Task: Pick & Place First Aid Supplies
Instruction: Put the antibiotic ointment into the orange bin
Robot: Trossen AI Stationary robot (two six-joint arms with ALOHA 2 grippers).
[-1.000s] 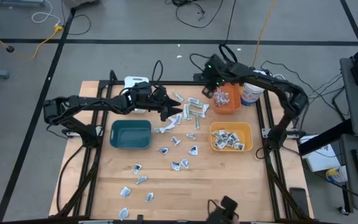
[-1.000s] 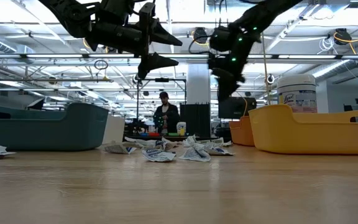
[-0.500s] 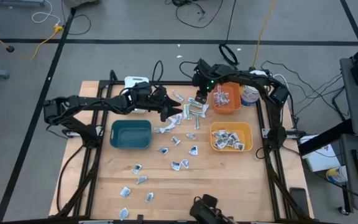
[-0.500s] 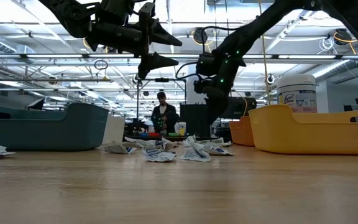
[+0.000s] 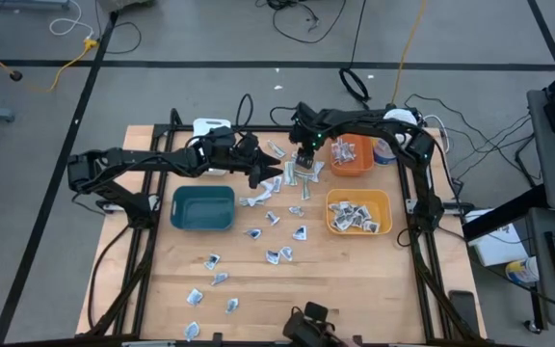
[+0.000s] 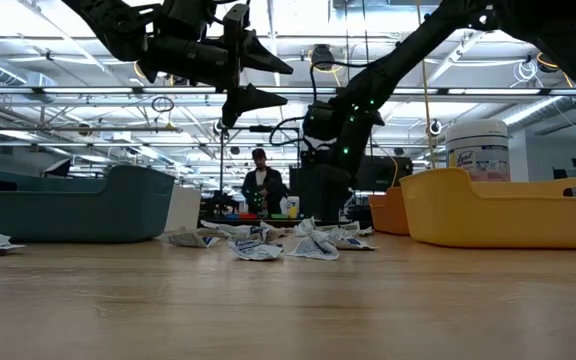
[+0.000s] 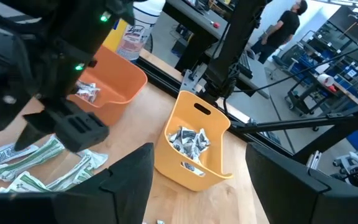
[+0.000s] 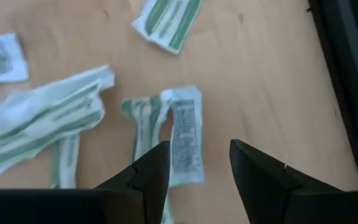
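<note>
The first aid supplies are small white packets and strips (image 5: pixel 276 217) scattered flat on the wooden table, some with green print. My right gripper (image 5: pixel 303 161) hangs open above a cluster of green-printed strips (image 8: pixel 184 143) near the table's far edge, just left of the orange bin (image 5: pixel 353 164). Its fingers (image 8: pixel 151 169) stand over the strips without touching them. My left gripper (image 5: pixel 277 175) hovers open well above the table (image 6: pixel 268 80), beside the same cluster and right of the teal bin (image 5: pixel 202 208).
The orange bin and the yellow bin (image 5: pixel 383 214) hold packets; both show in the left wrist view, yellow bin (image 7: pixel 185 162). A white-lidded tub (image 5: pixel 386 146) stands beyond the orange bin. A white bin (image 5: pixel 206 126) sits at the far edge. More packets (image 5: pixel 212 261) lie toward the near edge.
My right gripper has moved from above the orange bin toward the table's left and downward, and now hangs over the strips beside the bin. My left arm has kept still.
</note>
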